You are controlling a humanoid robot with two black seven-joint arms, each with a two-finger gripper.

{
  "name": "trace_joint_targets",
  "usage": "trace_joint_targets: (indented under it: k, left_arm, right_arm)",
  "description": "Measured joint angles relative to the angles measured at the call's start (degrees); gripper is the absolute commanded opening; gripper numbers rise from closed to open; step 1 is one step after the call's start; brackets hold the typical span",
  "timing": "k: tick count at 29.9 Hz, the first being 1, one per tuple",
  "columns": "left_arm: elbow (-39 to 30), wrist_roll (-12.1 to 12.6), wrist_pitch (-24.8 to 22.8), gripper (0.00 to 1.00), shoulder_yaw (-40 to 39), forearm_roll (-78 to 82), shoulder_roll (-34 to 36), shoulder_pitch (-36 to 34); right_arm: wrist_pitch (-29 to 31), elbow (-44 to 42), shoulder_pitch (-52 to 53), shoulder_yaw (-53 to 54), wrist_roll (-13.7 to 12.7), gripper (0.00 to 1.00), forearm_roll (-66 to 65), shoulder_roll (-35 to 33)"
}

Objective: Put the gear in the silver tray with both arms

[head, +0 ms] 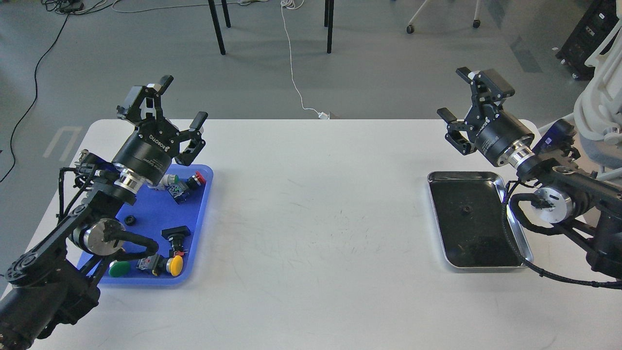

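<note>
The silver tray [518, 228] lies on the right side of the white table. A small black gear [466, 210] rests on its dark floor. My right gripper [470, 96] is open and empty, raised above the table behind the tray's far edge. My left gripper [171, 104] is open and empty, raised above the far end of the blue plastic tray [198, 228]. A second small black gear [129, 220] lies in the blue tray.
The blue tray also holds several push-button switches with green, red and yellow caps [175, 265]. The white table [316, 233] spans the view. Chair legs and cables stand on the floor behind the table.
</note>
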Motion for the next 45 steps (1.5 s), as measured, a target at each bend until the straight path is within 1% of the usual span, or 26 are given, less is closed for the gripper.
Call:
trace_joint_targets:
  k: [5, 14, 22, 39, 45]
  left_arm:
    - [-0.01, 0.0, 0.0, 0.98, 0.04, 0.48, -0.5, 0.06]
    - [-0.32, 0.0, -0.08, 0.98, 0.03, 0.75, -0.9, 0.41]
    - [-0.48, 0.0, -0.02, 0.98, 0.11, 0.77, -0.91, 0.53]
    - [-0.8, 0.13, -0.08, 0.98, 0.22, 0.91, -0.79, 0.89]
    - [-0.9, 0.17, 0.03, 0.98, 1.01, 6.9, 0.67, 0.46]
  right_arm:
    - [0.84, 0.16, -1.98, 0.04, 0.0, 0.97, 0.8, 1.96]
    - [0.96, 0.18, -2.48, 0.44, 0.0, 0.97, 1.1, 2.21]
    - [1.13, 0.19, -5.96, 2.73, 0.0, 0.97, 1.18, 3.28]
    - [1.15, 0.2, -6.38, 3.18, 0.0, 0.97, 1.08, 3.72]
    - [1.14, 0.13, -7.01, 3.28, 0.0, 0.97, 1.08, 3.79]
